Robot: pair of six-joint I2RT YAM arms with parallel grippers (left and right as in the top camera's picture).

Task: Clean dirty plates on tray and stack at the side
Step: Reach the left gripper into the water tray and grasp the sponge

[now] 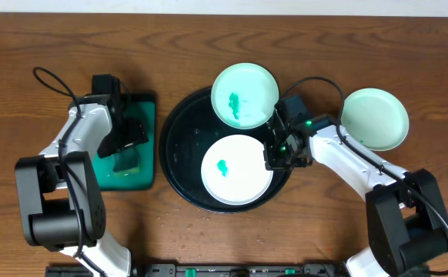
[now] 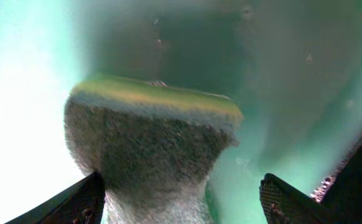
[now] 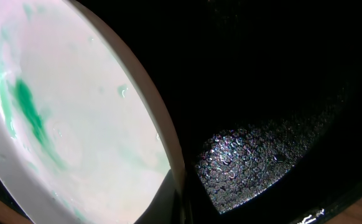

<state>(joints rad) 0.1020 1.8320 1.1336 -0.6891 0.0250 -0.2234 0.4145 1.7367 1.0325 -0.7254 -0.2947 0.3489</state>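
Overhead: white plate (image 1: 235, 169) and mint plate (image 1: 245, 94) sit on the black tray (image 1: 179, 131); a third plate (image 1: 374, 118) lies on the desk (image 1: 39, 38), right side. Left wrist: left claw (image 2: 181, 193) gapes around the sponge (image 2: 150, 155). Right wrist: right claw (image 3: 168, 208) is pinched on the white plate's rim.

- Looks like a robot lab bench: left arm (image 1: 78, 138) and right arm (image 1: 347, 158) sit at one edge of a plain wood tabletop (image 1: 24, 38).
- Staged dish props: plates (image 1: 235, 171) with green smears, black tray (image 1: 182, 146), sponge (image 1: 125, 161) on a green tray (image 1: 145, 138).
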